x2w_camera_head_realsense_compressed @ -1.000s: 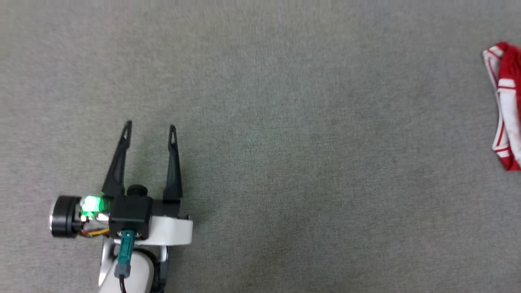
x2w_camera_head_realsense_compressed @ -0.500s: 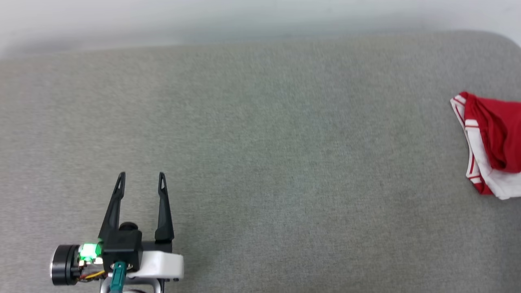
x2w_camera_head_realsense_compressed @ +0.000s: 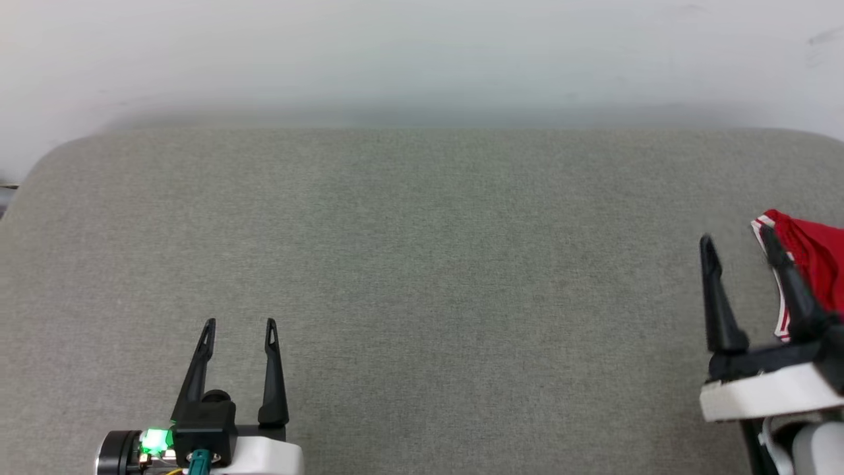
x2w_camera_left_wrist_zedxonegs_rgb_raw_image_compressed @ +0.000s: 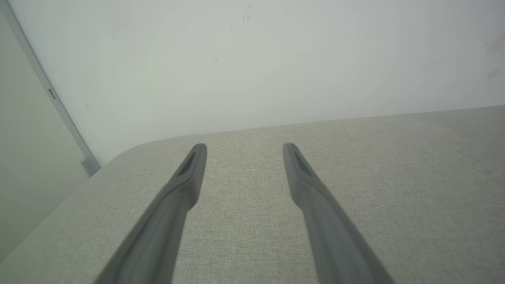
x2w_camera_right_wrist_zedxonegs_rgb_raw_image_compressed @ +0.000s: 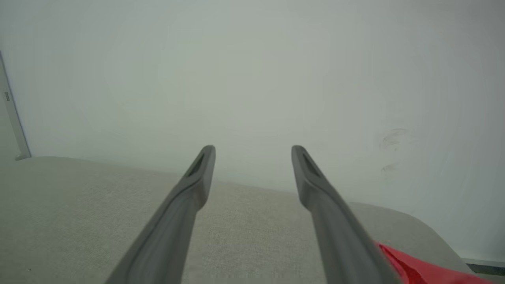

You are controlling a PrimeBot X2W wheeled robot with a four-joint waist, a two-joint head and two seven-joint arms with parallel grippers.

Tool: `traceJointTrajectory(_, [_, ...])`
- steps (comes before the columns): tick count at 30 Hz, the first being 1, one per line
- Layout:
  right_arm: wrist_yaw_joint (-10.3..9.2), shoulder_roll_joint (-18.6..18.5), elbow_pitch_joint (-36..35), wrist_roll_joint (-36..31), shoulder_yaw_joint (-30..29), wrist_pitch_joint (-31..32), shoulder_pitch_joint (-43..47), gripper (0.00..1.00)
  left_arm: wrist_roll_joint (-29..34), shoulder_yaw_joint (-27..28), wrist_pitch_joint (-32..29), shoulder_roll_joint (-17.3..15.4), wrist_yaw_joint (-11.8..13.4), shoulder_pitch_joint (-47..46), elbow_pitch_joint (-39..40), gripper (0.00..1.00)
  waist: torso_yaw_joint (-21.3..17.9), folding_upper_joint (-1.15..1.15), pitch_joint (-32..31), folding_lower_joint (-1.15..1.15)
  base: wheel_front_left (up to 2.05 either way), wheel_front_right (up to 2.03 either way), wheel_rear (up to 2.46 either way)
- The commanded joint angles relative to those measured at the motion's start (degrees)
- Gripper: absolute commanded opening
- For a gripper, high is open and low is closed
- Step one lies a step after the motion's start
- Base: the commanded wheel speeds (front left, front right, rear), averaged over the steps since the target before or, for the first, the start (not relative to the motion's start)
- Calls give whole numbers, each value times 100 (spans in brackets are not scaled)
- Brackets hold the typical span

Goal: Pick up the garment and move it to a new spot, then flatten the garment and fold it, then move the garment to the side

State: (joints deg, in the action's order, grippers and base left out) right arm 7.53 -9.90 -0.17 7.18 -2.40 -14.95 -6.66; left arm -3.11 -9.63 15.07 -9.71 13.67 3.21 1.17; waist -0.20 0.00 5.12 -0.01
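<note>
Garment (x2w_camera_head_realsense_compressed: 815,254), red with white-striped trim, lies bunched at the grey table's (x2w_camera_head_realsense_compressed: 422,264) right edge, outside the right gripper (x2w_camera_head_realsense_compressed: 735,236), whose outer finger partly hides it; jaws spread, empty. Well apart, the left gripper (x2w_camera_head_realsense_compressed: 241,323) likewise gapes empty.

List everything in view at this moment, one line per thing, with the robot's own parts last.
padded surface: one, grey fabric with rounded corners, spread out before the robot
wall: one, pale white, behind the padded surface
strip: one, grey, slanting along the wall at the left of the left wrist view
garment: one, red with white-and-red striped trim, bunched at the right end of the padded surface, cut off by the head view's border
left gripper: one, dark fingers, open and holding nothing, over the surface at lower left
right gripper: one, dark fingers, open and holding nothing, at lower right by the garment
green light: one, green, on the left wrist
</note>
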Motion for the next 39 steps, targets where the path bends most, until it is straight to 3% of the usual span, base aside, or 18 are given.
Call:
traceJointTrajectory(1, [-9, 108, -29, -28, -25, -20, 220, 100, 49, -6, 12, 46, -33, 38, -31, 100, 82, 0, -90, 1, 0, 0, 0])
traceJointTrajectory(17, [-9, 531, -1, -90, -222, -23, 1238, 100, -29, 123, 12, 139, -412, 314, -119, 100, 117, 0, -417, 1, 0, 0, 0])
traceJointTrajectory(32, [-8, 626, -66, -100, -168, -25, 1485, 100, -46, 379, 12, 304, -824, 376, -268, 100, 75, 0, -473, 1, 0, 0, 0])
traceJointTrajectory(33, [1, 620, 195, -26, -162, -2, 1433, 0, -87, 339, -5, 318, -817, 399, -488, 0, 73, 0, -475, 1, 0, 0, 0])
traceJointTrajectory(39, [1, 601, 288, 680, -142, 135, 1334, 0, -818, 396, -139, 320, -909, 314, -553, 0, 71, 0, -475, 1, 0, 0, 0])
